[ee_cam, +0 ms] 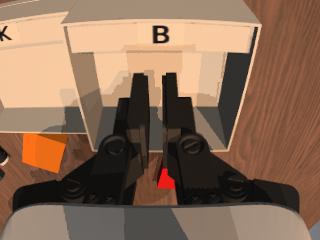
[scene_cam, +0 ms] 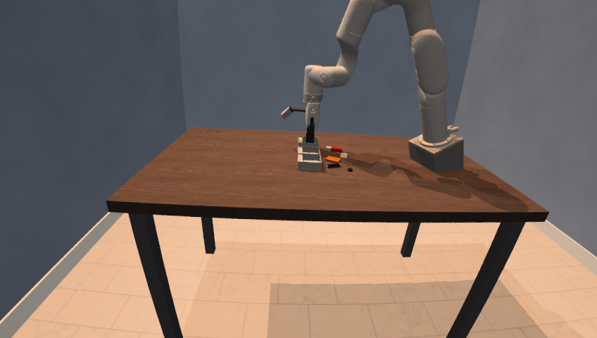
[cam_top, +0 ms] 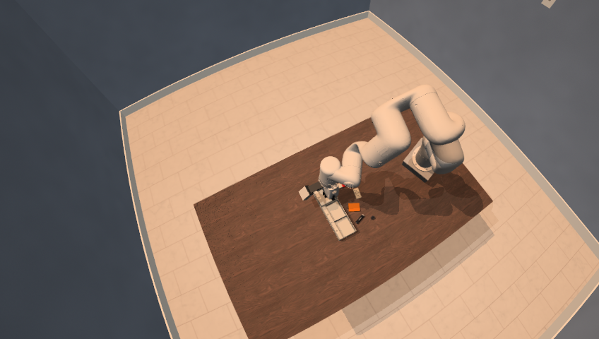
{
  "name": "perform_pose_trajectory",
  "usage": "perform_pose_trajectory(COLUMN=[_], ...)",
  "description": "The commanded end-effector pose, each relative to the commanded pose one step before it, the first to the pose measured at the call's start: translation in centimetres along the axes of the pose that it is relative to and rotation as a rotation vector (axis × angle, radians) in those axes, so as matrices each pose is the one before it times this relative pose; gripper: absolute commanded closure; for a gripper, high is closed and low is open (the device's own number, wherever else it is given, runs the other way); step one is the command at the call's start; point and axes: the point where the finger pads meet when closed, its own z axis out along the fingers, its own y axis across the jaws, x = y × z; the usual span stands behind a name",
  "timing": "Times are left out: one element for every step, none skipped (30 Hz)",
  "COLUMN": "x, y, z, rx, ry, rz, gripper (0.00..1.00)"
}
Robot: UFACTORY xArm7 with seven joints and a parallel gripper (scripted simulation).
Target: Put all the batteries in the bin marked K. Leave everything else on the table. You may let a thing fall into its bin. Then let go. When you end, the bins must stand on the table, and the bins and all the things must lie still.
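A row of three joined grey bins [cam_top: 336,214] stands in the middle of the table. My gripper [ee_cam: 155,94] points straight down into the end bin marked B [ee_cam: 160,87]. Its fingers are nearly together and I see nothing held between them. The bin marked K [ee_cam: 34,67] is the neighbouring one, at the left edge of the wrist view. A black cylinder battery [cam_top: 359,218] and a small black button cell [cam_top: 372,217] lie on the table beside the bins. A red and white stick [scene_cam: 334,148] lies near the B bin.
An orange block [cam_top: 354,207] lies beside the bins and also shows in the wrist view [ee_cam: 44,152]. A small beige block [cam_top: 357,193] lies near the arm's wrist. The arm's base [cam_top: 420,161] stands at the table's far right.
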Motion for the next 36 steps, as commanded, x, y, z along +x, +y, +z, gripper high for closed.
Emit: perform_pose_trajectory(x=[0.147, 0.000, 0.000, 0.000, 0.001, 0.001, 0.001, 0.000, 0.000, 0.002, 0.001, 0.001, 0.001, 0.001, 0.001, 0.000, 0.000, 0.000, 0.060, 0.059, 0.059, 0.059, 0.059, 0.060, 0.000, 0.000, 0.062, 0.059, 0.059, 0.059, 0.059, 0.060, 0.060, 0.060, 0.060, 0.060], y=[0.059, 0.000, 0.000, 0.000, 0.001, 0.000, 0.000, 0.000, 0.000, 0.000, 0.000, 0.000, 0.000, 0.000, 0.000, 0.000, 0.000, 0.000, -0.498, -0.497, -0.498, -0.498, -0.498, -0.498, 0.000, 0.000, -0.499, -0.498, -0.498, -0.498, -0.498, -0.498, -0.498, -0.498, -0.498, -0.498], z=[-0.667, -0.134, -0.134, -0.134, -0.400, -0.400, -0.400, 0.000, 0.000, -0.402, -0.400, -0.400, -0.401, -0.207, -0.001, -0.001, -0.001, 0.000, 0.000, 0.000, 0.000, 0.000, 0.000, 0.000, 0.000, 0.000, 0.000, 0.000, 0.000, 0.000, 0.000, 0.000, 0.000, 0.000, 0.000, 0.000], rx=[-0.00150, 0.00000, 0.00000, 0.00000, 0.00000, 0.00000, 0.00000, 0.00000, 0.00000, 0.00000, 0.00000, 0.00000, 0.00000, 0.00000, 0.00000, 0.00000, 0.00000, 0.00000, 0.00004, 0.00005, 0.00004, 0.00004, 0.00004, 0.00004, 0.00000, 0.00000, 0.00003, 0.00004, 0.00004, 0.00004, 0.00004, 0.00004, 0.00004, 0.00004, 0.00004, 0.00004], ry=[0.00360, 0.00000, 0.00000, 0.00000, 0.00002, 0.00002, 0.00001, 0.00000, 0.00000, 0.00001, 0.00001, 0.00001, 0.00001, 0.00000, 0.00000, 0.00000, 0.00000, 0.00000, 0.00001, 0.00001, 0.00001, 0.00001, 0.00001, 0.00001, 0.00000, 0.00000, -0.00001, 0.00001, 0.00001, 0.00001, 0.00001, 0.00001, 0.00001, 0.00001, 0.00001, 0.00000], rz=[0.00015, 0.00000, 0.00000, 0.00000, 0.00000, 0.00000, 0.00000, 0.00000, 0.00000, 0.00000, 0.00000, 0.00000, 0.00000, 0.00000, 0.00000, 0.00000, 0.00000, 0.00000, -0.00001, -0.00001, -0.00001, -0.00001, -0.00001, -0.00001, 0.00000, 0.00000, 0.00000, -0.00001, -0.00001, -0.00001, -0.00001, -0.00001, -0.00001, -0.00001, -0.00001, -0.00001], gripper=[0.93, 0.93, 0.93, 0.93, 0.93, 0.93, 0.93, 0.93, 0.93, 0.93, 0.93, 0.93, 0.93, 0.93, 0.93, 0.93, 0.93, 0.93, 0.93, 0.93, 0.93, 0.93, 0.93, 0.93, 0.93, 0.93, 0.93, 0.93, 0.93, 0.93, 0.93, 0.93, 0.93, 0.93, 0.93, 0.93])
